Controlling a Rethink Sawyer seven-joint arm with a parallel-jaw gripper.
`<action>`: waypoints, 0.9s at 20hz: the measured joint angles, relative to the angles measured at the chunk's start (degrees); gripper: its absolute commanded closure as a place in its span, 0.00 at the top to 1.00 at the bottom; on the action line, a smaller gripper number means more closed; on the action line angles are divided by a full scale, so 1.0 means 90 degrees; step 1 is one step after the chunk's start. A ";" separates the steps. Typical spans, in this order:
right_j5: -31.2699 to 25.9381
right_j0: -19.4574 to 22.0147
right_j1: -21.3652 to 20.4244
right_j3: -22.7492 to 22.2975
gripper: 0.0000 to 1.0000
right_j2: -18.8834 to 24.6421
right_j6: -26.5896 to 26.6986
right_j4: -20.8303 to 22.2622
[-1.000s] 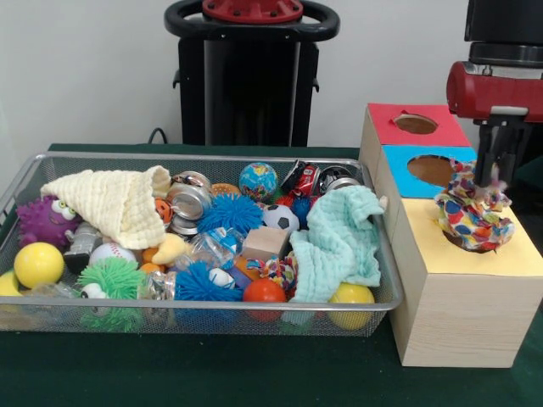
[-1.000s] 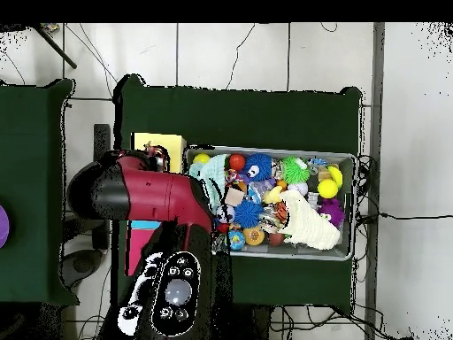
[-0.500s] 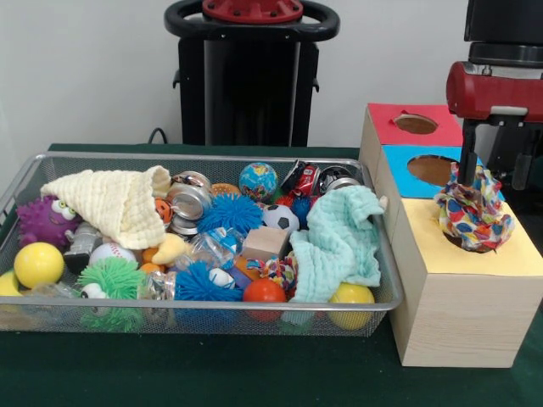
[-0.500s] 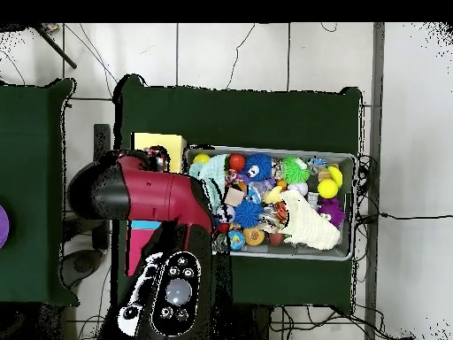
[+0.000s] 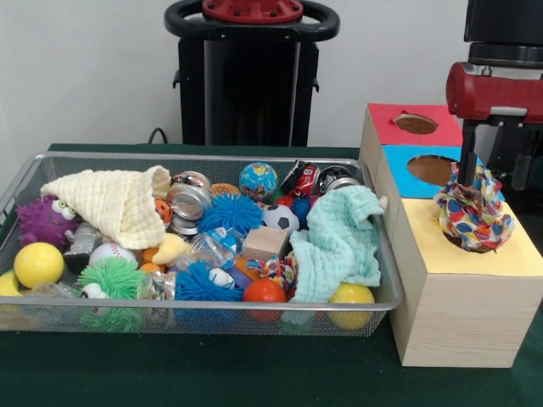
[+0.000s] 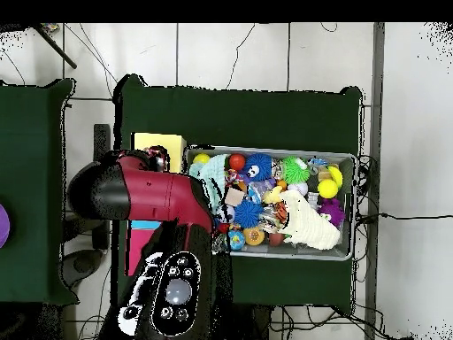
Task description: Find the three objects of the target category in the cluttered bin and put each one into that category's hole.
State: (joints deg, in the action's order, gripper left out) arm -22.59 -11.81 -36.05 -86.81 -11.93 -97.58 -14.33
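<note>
A multicoloured spotted cloth (image 5: 473, 217) sits bunched in the hole of the yellow section (image 5: 517, 257) of the wooden box, partly sticking out. My gripper (image 5: 493, 180) hangs just above it, open, with one finger on each side of the cloth's top and nothing held. In the wire bin (image 5: 34, 168) lie a cream cloth (image 5: 114, 203), a mint cloth (image 5: 339, 242) and a small patterned cloth scrap (image 5: 277, 271) among the toys. In the overhead view the red arm (image 6: 146, 195) covers most of the box; only parts of the yellow, blue and red sections show.
The box also has a red section with a hole (image 5: 416, 124) and a blue section with a hole (image 5: 433, 170) behind the yellow one. The bin (image 6: 347, 159) is packed with balls, spiky toys, cans and a wooden block (image 5: 265, 242).
A second ago the fingers were shut on the spotted cloth's top; they have since spread apart and let it go. The cloth stays in the yellow hole.
</note>
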 measured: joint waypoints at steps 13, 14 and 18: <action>0.0000 0.0038 0.0001 0.0000 0.00 0.0000 0.0000 0.0000; 0.0000 0.0053 0.0001 0.0000 0.00 0.0001 0.0000 0.0000; 0.0000 0.0125 0.0001 0.0000 0.00 0.0000 0.0000 0.0000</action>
State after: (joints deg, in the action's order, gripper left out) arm -22.59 -10.69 -36.04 -86.81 -11.93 -97.58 -14.33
